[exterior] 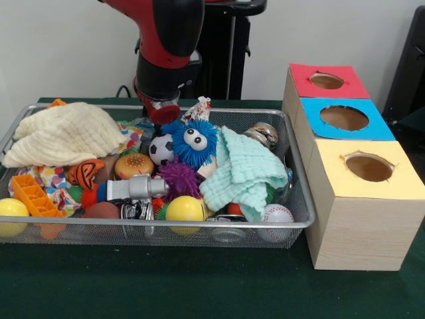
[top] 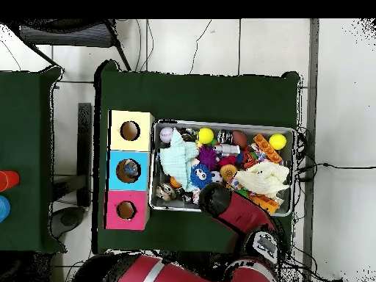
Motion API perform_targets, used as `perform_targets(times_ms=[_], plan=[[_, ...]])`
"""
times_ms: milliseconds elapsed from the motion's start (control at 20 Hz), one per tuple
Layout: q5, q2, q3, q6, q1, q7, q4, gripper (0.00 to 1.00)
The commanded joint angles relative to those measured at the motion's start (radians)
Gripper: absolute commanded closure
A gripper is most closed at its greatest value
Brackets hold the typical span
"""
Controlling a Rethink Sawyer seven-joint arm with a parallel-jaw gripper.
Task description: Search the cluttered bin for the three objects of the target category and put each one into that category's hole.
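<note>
From the front we see the arm come down from above over the far side of the tray (exterior: 285, 119), its round red-tipped end (exterior: 164, 109) hanging low just behind the blue fuzzy toy (exterior: 192, 141) and the small football (exterior: 161, 150). We judge it is placed there to probe the back of the heap, since something clear and creased lies beside it. We cannot tell whether the pincer is released or clenched: no tips show below the red end. The tray stands toward the left of the green bench and is piled high: a cream cloth (exterior: 66, 133) over its far left corner, a mint cloth (exterior: 246, 169) draped right of the middle, yellow balls (exterior: 184, 209), a baseball (exterior: 277, 214) and a shiny can (exterior: 264, 134) near the far right. The cloths probably cover some of what we seek. At the near rim, below the yellow ball, a pale see-through shape (exterior: 228, 232) shows through the mesh; it may be one of the plastic pieces, but we cannot be sure. The three boxes stand just right of the tray, and the red-topped hole (exterior: 326, 81) is the farthest from the camera, with nothing visible in it.

From overhead the arm's bulk (top: 231, 209) covers the tray's edge nearest the robot, so the pincer is hidden. The red hole (top: 125, 210) sits at the row's end nearest the robot. No clear plastic can be made out here.
</note>
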Motion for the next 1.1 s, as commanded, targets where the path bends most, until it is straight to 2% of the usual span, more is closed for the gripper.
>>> perform_targets(times_ms=[50,500,700,1100], plan=[[-0.021,0.036,0.027,0.115,0.042,0.091,-0.07,0.0],[-0.057,-0.059,0.036,0.113,0.032,0.026,-0.073,0.0],[-0.095,-0.102,0.077,0.041,-0.001,-0.004,-0.051,0.0],[-0.153,-0.209,0.095,0.081,-0.011,-0.025,-0.022,0.0]])
